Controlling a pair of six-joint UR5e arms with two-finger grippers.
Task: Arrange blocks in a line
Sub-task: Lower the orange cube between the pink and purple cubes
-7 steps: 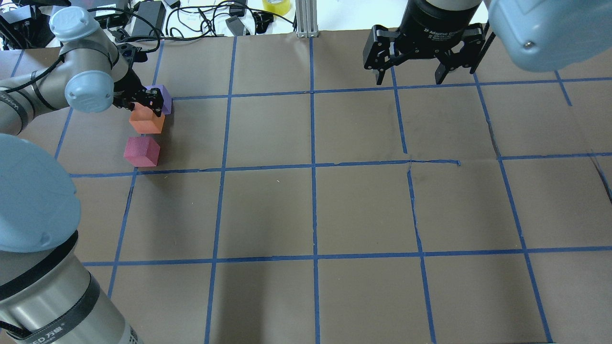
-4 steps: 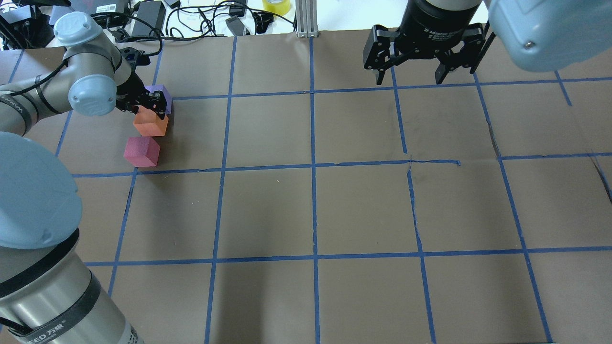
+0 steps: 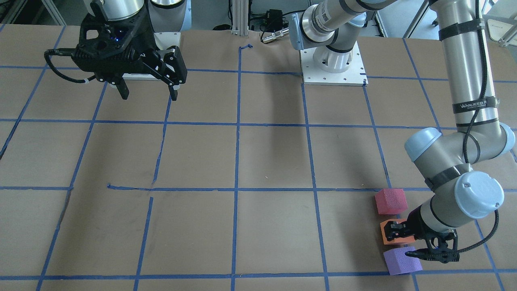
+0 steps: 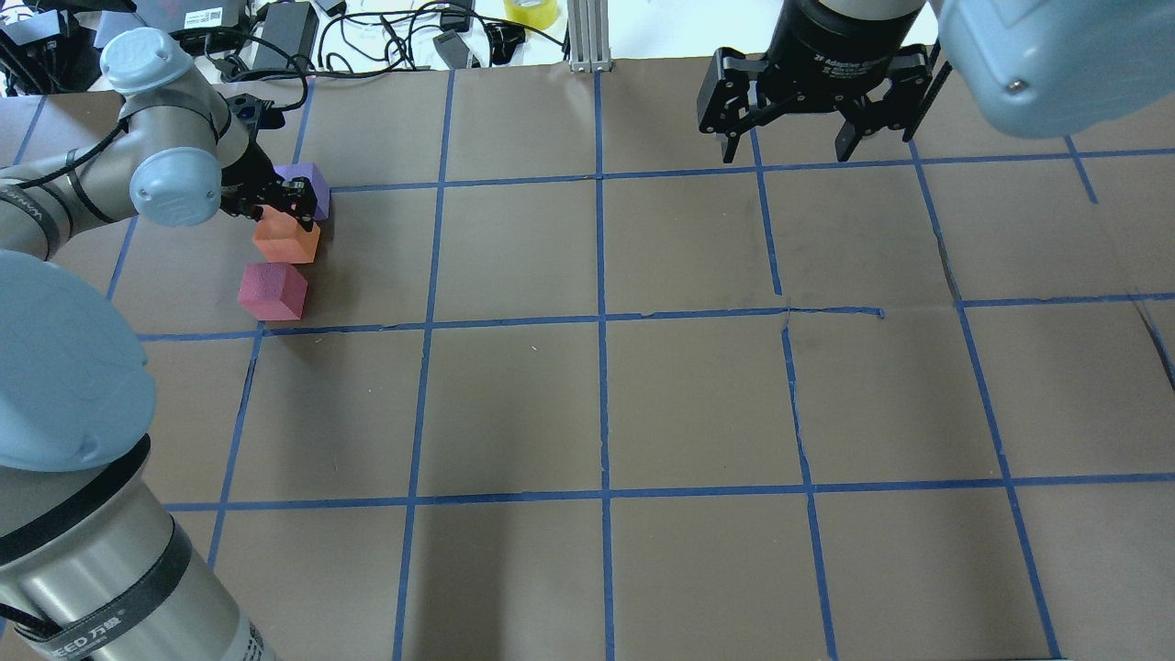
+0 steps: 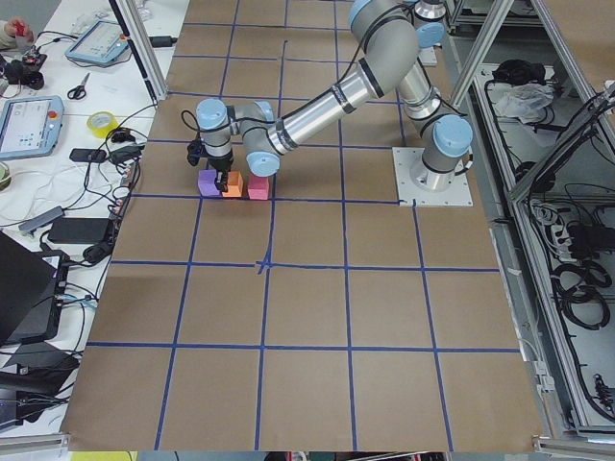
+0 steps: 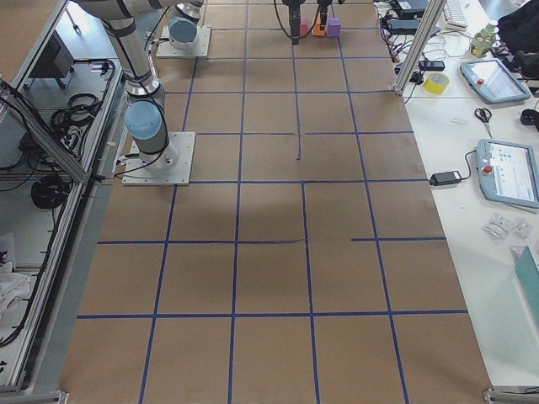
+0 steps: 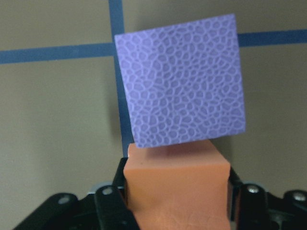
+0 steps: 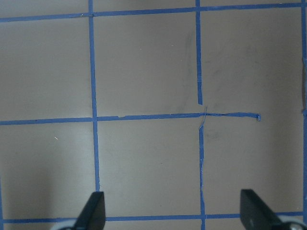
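Three foam cubes sit close together on the robot's left side of the surface, already in a rough row. The pinkish-red block is nearest the robot, the orange block is in the middle, and the purple block is farthest out, over a blue tape crossing. By the look of that matte, pebbled foam, these should be feather-light and a bit squashy. They look grippy rather than slick, so the sensible hold is a gentle pinch on two opposite flat faces, since too much squeeze would likely dent them. The left end effector has exactly that hold. Its jaws are narrowed to the orange cube's width, one on each side face, and the wrist view shows the cube filling the gap between them. The orange cube's far edge meets the purple one, which sits slightly skewed, while a small gap separates orange from pinkish-red. Well apart across the surface, the right end effector hangs with its jaws spread wide. It holds nothing and has only bare taped paper beneath it.
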